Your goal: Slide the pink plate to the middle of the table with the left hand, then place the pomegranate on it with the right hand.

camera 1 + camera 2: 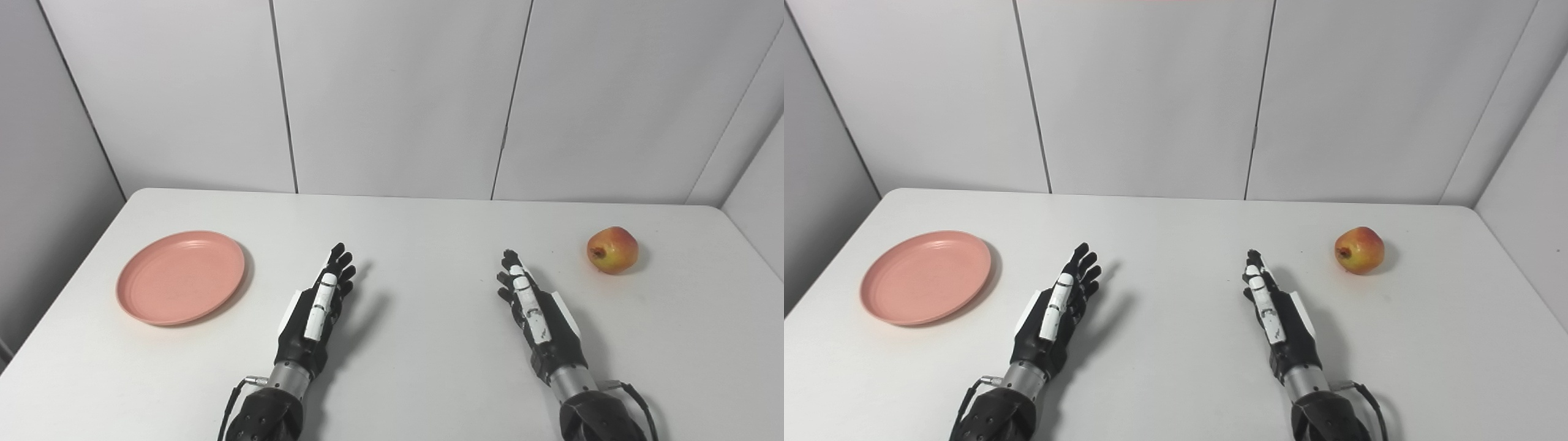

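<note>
The pink plate (181, 275) lies empty on the left side of the white table (416, 233). The pomegranate (612, 250), red and yellow, sits on the table at the right. My left hand (318, 306) rests over the table's near middle, open, fingers stretched forward, well to the right of the plate. My right hand (533, 312) is open too, fingers stretched forward, to the left of the pomegranate and nearer to me. Both hands hold nothing.
Grey wall panels (392, 92) stand behind the table's far edge and along both sides. The table's left edge runs close to the plate.
</note>
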Motion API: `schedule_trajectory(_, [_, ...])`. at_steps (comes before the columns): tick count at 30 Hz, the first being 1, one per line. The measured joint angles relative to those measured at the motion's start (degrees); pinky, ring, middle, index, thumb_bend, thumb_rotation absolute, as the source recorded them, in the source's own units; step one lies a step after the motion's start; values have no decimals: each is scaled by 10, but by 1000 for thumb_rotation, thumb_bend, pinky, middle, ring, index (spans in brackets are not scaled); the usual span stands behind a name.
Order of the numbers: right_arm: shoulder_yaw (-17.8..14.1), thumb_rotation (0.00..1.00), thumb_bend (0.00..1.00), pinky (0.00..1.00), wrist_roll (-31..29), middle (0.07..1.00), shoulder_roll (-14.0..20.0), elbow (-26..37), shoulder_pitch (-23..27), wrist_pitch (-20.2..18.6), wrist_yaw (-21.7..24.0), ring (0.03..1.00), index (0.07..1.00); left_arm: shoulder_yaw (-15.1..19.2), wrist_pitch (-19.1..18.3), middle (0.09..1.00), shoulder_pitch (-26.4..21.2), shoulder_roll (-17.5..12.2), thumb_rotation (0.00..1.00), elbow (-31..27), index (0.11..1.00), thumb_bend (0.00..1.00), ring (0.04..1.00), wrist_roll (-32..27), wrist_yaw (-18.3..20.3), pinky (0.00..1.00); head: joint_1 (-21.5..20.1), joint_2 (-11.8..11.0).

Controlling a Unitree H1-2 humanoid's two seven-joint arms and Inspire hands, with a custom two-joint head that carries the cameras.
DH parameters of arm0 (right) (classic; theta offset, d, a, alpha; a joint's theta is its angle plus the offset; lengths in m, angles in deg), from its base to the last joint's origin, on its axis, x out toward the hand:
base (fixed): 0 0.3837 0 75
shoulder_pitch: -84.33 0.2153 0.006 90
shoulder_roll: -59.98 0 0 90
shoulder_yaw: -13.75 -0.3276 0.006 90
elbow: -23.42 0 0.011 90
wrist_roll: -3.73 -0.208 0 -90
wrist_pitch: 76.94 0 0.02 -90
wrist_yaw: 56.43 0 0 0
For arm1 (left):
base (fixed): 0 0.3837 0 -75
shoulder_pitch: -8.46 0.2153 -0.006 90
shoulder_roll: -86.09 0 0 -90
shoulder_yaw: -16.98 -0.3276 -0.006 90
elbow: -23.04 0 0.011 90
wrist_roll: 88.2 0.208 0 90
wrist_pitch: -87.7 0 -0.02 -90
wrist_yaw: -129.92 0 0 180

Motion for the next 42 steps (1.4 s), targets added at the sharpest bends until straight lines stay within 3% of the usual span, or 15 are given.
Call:
schedule_trajectory(27, [-1,1000,236,972,-5,996,0,0,0,0,1,981,987,-1,0,992,0,1,1000,0,988,369,981,0,-2,994,7,-3])
schedule_trajectory(34, [-5,1000,232,960,-11,983,3,0,-1,0,2,970,975,-3,6,993,0,6,1000,3,989,375,981,7,-3,996,51,-12])
schedule_trajectory(36, [-6,1000,243,968,-13,980,6,1,-1,0,3,970,973,-4,7,991,0,10,1000,4,986,377,978,10,-8,994,93,-26])
schedule_trajectory(42, [-10,1000,236,1000,-25,995,23,-3,-3,5,20,986,988,-17,10,992,-2,29,1000,12,989,360,978,28,-24,989,141,-46])
